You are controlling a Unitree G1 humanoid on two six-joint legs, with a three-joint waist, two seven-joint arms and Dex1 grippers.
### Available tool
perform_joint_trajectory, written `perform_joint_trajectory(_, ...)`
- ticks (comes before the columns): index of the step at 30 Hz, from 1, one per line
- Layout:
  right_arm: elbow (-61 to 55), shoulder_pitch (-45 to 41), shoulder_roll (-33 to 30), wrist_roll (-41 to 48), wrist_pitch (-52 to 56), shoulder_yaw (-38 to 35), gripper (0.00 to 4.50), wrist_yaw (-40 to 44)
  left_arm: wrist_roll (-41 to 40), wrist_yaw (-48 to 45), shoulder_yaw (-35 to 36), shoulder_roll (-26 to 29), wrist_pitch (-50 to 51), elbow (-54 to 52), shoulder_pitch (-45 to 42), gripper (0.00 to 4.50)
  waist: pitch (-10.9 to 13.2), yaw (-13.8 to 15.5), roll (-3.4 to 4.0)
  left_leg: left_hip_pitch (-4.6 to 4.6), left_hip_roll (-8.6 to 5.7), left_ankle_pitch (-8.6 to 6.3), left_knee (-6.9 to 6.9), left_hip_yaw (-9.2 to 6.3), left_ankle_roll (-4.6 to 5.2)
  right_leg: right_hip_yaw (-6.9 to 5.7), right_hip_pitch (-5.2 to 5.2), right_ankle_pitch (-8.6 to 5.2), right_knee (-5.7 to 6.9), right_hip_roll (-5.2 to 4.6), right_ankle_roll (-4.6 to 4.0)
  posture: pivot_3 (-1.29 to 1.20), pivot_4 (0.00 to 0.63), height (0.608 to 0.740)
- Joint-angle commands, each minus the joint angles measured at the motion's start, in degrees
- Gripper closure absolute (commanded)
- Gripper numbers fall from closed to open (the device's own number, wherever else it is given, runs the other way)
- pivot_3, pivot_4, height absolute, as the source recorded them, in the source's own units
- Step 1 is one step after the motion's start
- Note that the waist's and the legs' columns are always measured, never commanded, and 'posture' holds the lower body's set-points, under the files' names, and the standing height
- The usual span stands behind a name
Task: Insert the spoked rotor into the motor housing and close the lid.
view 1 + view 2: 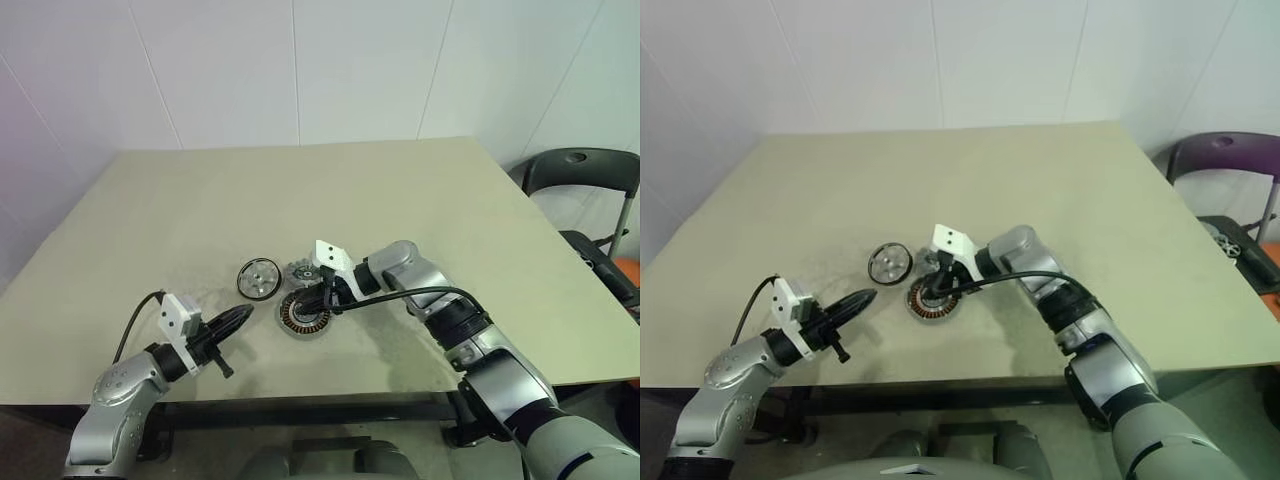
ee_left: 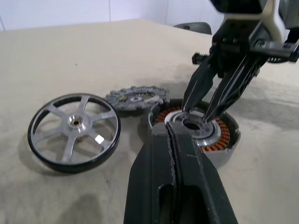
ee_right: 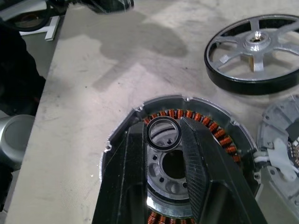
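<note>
The right gripper [image 3: 164, 135] pinches a small dark ring directly over the motor housing [image 1: 303, 317] on the desk [image 1: 400, 220]. The spoked rotor [image 1: 258, 278] lies beside the housing, nearer the clenched left gripper [image 1: 243, 314].

Beige counter [image 1: 420, 220], matte and faintly smudged near the front edge. Lying directly on it, close together: spoked rotor [image 1: 258, 278] tilted at the robot's left, lid [image 1: 298, 271] just beside it, motor housing [image 1: 304, 316] nearer the front edge, windings up.
</note>
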Motion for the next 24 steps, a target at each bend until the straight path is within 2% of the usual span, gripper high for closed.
perform_joint_trajectory(1,0.81,-1.7,0.58,-0.38,-1.52,-0.54,3.85,-0.28,1.63,1.34,0.14,1.67,1.06,-3.31,0.57,4.5,0.0,-0.05,0.0,0.01,0.0,0.0,0.0,0.01,0.0,0.0,0.0,0.0,0.0,0.0,0.0,0.0,0.0,0.74)
perform_joint_trajectory(3,1.5,-1.82,0.63,-0.48,-1.88,-0.59,3.85,-0.4,2.35,1.96,-0.36,2.36,2.17,-4.16,0.86,4.5,0.0,-0.07,0.0,0.0,0.0,0.0,-0.02,0.01,0.0,0.0,-0.01,0.0,0.0,0.01,0.0,0.0,0.0,0.74)
perform_joint_trajectory(5,1.99,-1.91,0.72,-0.49,-2.07,-0.71,3.85,-0.55,-1.28,0.73,0.01,1.59,3.84,-4.55,0.78,4.5,0.0,-0.02,0.01,0.0,0.0,0.0,-0.02,0.01,0.0,0.0,-0.01,0.0,0.0,0.01,0.0,0.0,0.0,0.74)
perform_joint_trajectory(12,3.28,-1.85,1.34,-1.07,-2.6,-1.04,3.85,-1.0,-4.96,0.15,1.29,2.36,7.74,-6.36,0.04,4.5,0.0,-0.04,0.01,0.0,0.0,0.0,0.0,0.0,0.0,0.0,0.0,0.0,0.01,0.01,0.0,0.0,0.0,0.74)
perform_joint_trajectory(13,3.46,-1.84,1.38,-1.11,-2.67,-1.07,3.85,-1.02,-4.81,0.33,1.35,2.57,7.96,-6.7,0.01,4.11,0.0,-0.05,0.01,0.0,0.0,0.0,0.0,0.0,0.0,0.0,0.0,0.0,0.01,0.01,0.0,0.0,0.0,0.74)
perform_joint_trajectory(15,3.81,-1.78,1.36,-1.19,-2.91,-1.13,3.85,-1.07,-4.25,0.67,1.22,2.92,8.18,-7.22,0.14,3.64,0.0,-0.12,0.01,0.0,0.0,0.0,-0.01,0.01,0.0,0.0,0.0,0.0,0.01,0.01,0.0,0.0,0.0,0.74)
perform_joint_trajectory(24,4.55,-1.6,1.11,-1.36,-3.22,-1.55,3.85,-1.33,-4.81,0.8,0.93,3.59,10.27,-9.1,1.21,0.49,0.0,-0.12,0.01,0.01,0.0,0.0,-0.01,0.01,0.0,0.0,0.0,0.0,0.01,0.01,-0.01,0.0,0.0,0.74)
